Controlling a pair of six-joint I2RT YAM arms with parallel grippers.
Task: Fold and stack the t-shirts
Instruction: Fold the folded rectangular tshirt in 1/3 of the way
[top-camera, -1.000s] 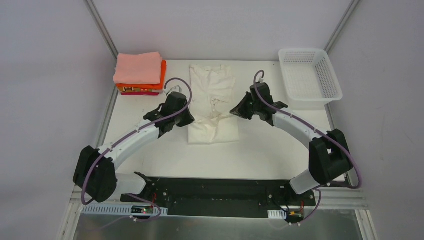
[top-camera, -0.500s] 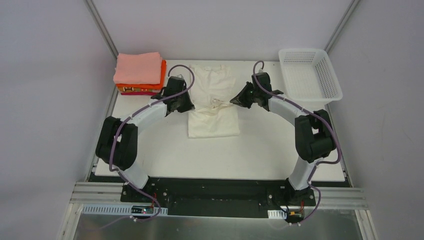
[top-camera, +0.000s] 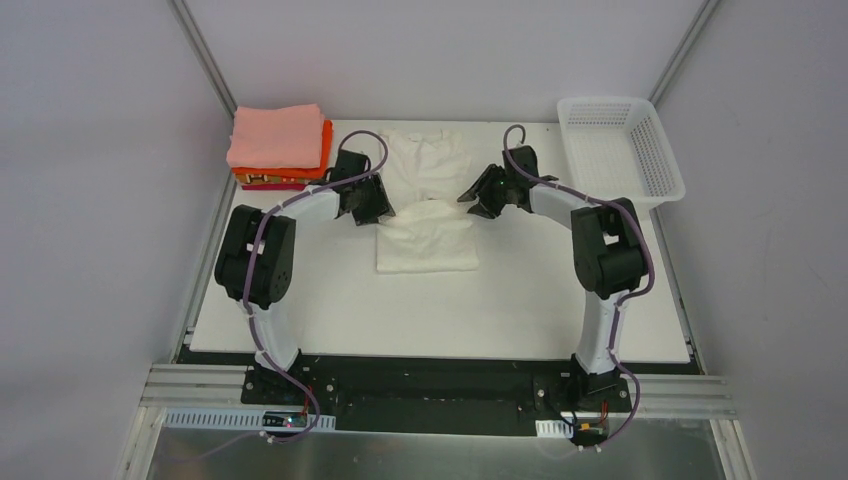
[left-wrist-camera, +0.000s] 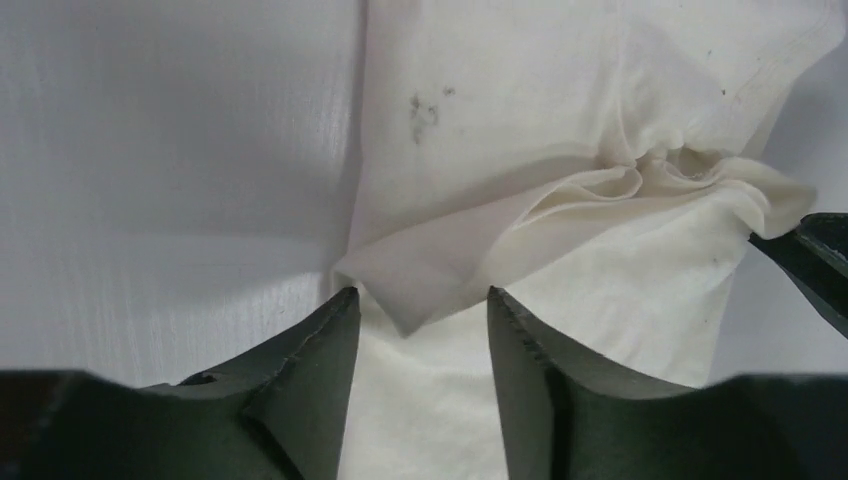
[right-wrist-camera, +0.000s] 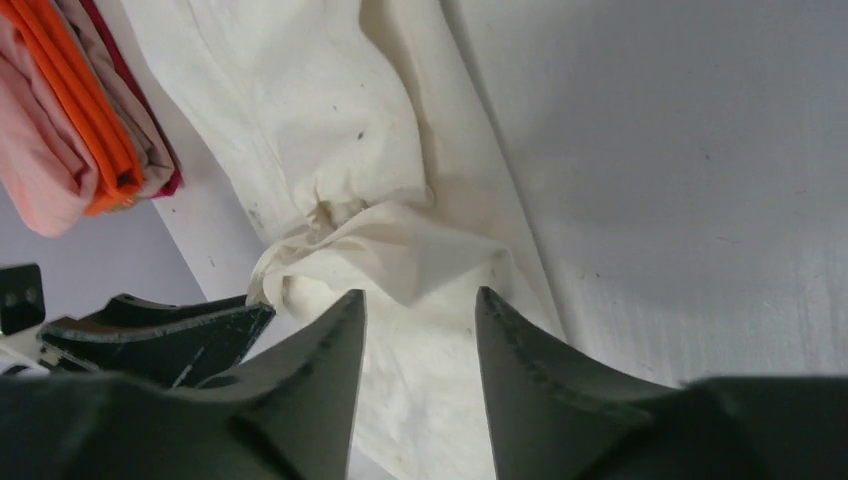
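Observation:
The cream-white t-shirt (top-camera: 428, 240) lies partly folded at the middle of the table, with a bunched crease across it. My left gripper (top-camera: 372, 208) is at its left edge and my right gripper (top-camera: 478, 203) at its right edge. In the left wrist view the left gripper (left-wrist-camera: 420, 295) is open, a loose cloth corner (left-wrist-camera: 405, 300) lying just past its tips. The right gripper (right-wrist-camera: 420, 295) is open too, over a folded flap of the shirt (right-wrist-camera: 330, 110). The folded stack (top-camera: 277, 140), salmon-pink on orange and magenta, sits at the far left.
A white lattice basket (top-camera: 620, 150) stands at the far right corner. Bare white table (top-camera: 330, 300) stretches between the shirt and the arm bases. The stack (right-wrist-camera: 80, 110) shows at the left of the right wrist view, with the left gripper's fingers (right-wrist-camera: 150, 335) below it.
Both grippers moved toward the far edge carrying the shirt's sides, then their jaws opened and let the cloth go. The shirt now lies shorter and flatter.

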